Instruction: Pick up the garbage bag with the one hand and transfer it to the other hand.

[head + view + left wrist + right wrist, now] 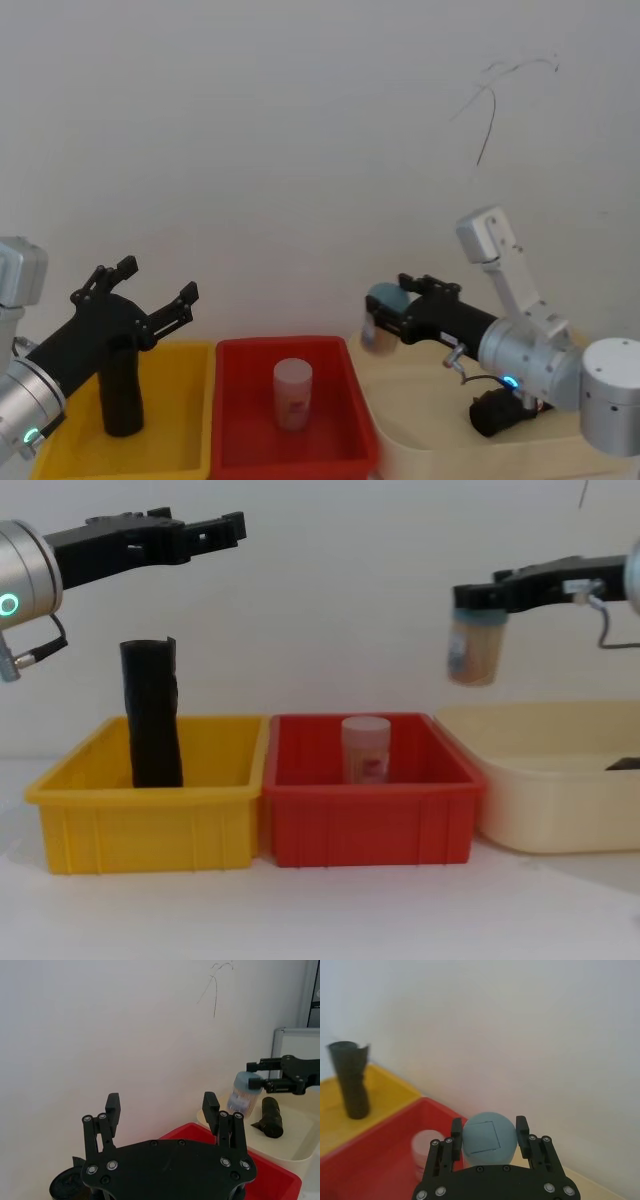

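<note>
Nearest, along the front of the white bench (330, 910), stand three bins in a row, their walls touching or just beside each other: a cream tub (560, 780) on the right, a yellow bin (150, 825) on the left and a red bin (370, 820) between them. Upright near the middle of the yellow bin stands the garbage bag (152, 715), a tall black roll, untouched. Above it hangs the left gripper (200, 530), its jaws spread wide and empty. High over the seam between red bin and tub, the right gripper (480, 595) has its jaws pinching a blue-lidded jar (474, 650). A second black roll (271, 1117) lies in the tub. A small pale bottle (366, 748) with a pink label stands upright in the red bin.
</note>
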